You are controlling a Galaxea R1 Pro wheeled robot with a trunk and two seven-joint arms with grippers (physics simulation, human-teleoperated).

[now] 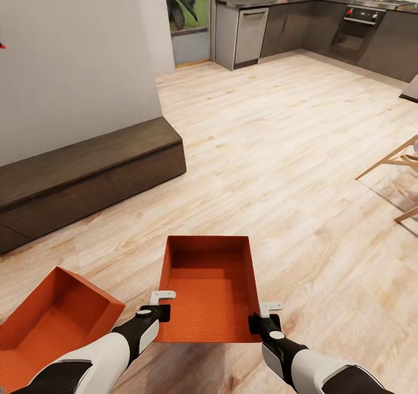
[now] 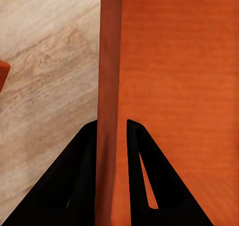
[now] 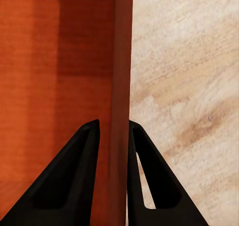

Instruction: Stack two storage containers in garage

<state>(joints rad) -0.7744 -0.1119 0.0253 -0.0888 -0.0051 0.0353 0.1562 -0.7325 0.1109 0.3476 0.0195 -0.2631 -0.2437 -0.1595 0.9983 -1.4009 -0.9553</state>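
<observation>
An orange-red storage container [image 1: 210,292] is held level above the light wood plank floor, straight ahead of me. My left gripper [image 1: 161,305] is shut on its left wall [image 2: 110,86], black fingers on both sides of the thin wall. On the opposite side, my right gripper [image 1: 262,317] is shut on the right wall [image 3: 122,86]. A second identical storage container [image 1: 55,321] lies tilted at the lower left, beside my left arm. The garage is out of view.
A long dark wood bench [image 1: 87,176] runs along a white wall at the left. Grey kitchen cabinets [image 1: 302,25] and an oven [image 1: 355,31] stand at the far end, with a doorway [image 1: 188,20] beside them. Wooden chair legs [image 1: 400,167] reach in from the right.
</observation>
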